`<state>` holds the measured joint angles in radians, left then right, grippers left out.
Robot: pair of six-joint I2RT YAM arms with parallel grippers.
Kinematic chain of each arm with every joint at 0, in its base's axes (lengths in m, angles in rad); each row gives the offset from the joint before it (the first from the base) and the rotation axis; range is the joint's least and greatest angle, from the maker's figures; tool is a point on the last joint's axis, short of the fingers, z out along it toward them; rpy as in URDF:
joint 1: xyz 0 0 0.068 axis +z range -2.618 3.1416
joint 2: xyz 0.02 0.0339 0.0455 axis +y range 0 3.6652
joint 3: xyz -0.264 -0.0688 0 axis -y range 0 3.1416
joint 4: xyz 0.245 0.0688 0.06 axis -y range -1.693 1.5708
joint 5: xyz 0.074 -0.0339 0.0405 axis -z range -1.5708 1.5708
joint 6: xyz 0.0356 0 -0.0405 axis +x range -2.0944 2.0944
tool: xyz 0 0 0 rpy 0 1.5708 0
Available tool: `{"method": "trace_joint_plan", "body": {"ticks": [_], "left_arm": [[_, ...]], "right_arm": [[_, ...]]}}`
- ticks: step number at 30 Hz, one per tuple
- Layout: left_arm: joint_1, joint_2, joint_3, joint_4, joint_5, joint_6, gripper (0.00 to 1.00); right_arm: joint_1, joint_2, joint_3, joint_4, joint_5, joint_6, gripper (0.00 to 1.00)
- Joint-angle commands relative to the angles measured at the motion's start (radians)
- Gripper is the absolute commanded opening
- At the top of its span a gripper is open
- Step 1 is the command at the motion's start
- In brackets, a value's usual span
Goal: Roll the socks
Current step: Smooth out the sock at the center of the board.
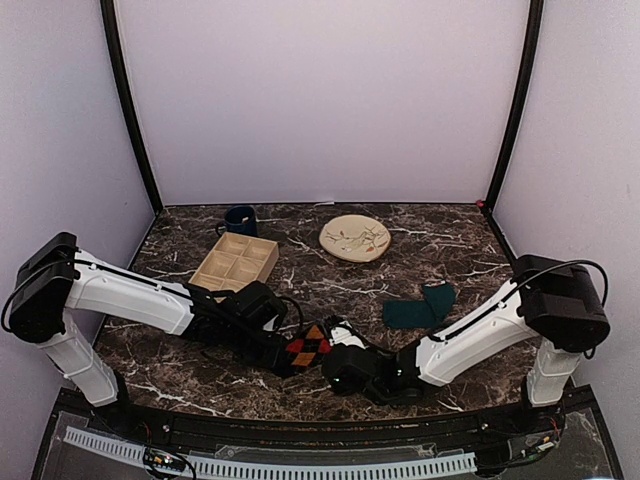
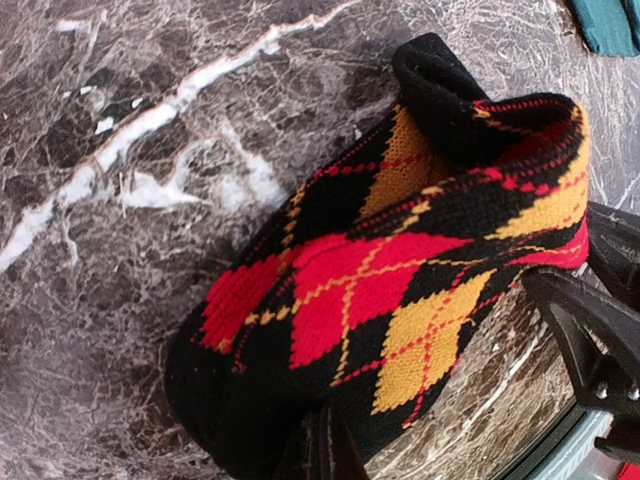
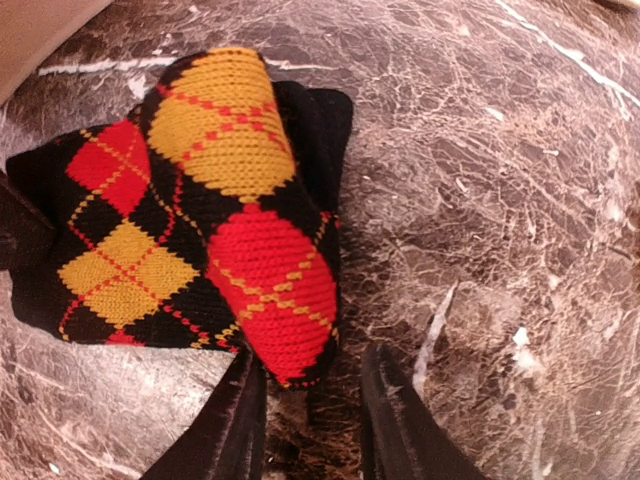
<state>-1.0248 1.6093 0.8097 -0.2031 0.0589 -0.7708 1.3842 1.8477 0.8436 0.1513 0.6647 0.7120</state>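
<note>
The black argyle sock pair (image 1: 310,345), with red and orange-yellow diamonds, lies partly rolled near the table's front centre. My left gripper (image 2: 325,428) is shut on its black lower edge (image 2: 250,420); in the top view, the left gripper (image 1: 286,353) is on the sock's left. My right gripper (image 3: 312,360) is open at the sock's right. The roll's red end (image 3: 275,290) reaches into its mouth, against the left finger (image 3: 235,420). The plain teal-green socks (image 1: 421,307) lie flat further right, untouched.
A dark blue mug (image 1: 240,220) stands at the back left, with a beige compartment tray (image 1: 235,262) in front of it. A patterned plate (image 1: 355,238) lies at the back centre. The right gripper's black frame (image 2: 590,330) crowds the left wrist view.
</note>
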Motion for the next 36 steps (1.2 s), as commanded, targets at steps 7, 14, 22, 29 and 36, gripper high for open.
{"method": "trace_joint_plan", "body": {"ticks": [7, 14, 22, 29, 36], "left_arm": [[0.006, -0.001, -0.019, -0.076, -0.033, 0.001, 0.0], [0.024, -0.021, -0.026, -0.092, -0.049, 0.005, 0.0], [0.05, -0.054, -0.037, -0.107, -0.065, 0.013, 0.0], [0.058, -0.049, -0.029, -0.096, -0.057, 0.039, 0.0], [0.068, 0.001, 0.007, -0.104, -0.051, 0.192, 0.0]], "right_arm": [[-0.008, 0.017, -0.073, 0.213, 0.047, -0.048, 0.04], [-0.008, -0.012, -0.115, 0.238, 0.08, -0.03, 0.0], [-0.007, -0.047, -0.123, 0.185, 0.113, 0.002, 0.0], [0.003, -0.072, -0.095, 0.099, 0.107, 0.027, 0.0], [-0.065, -0.141, 0.01, 0.042, -0.016, -0.093, 0.36]]}}
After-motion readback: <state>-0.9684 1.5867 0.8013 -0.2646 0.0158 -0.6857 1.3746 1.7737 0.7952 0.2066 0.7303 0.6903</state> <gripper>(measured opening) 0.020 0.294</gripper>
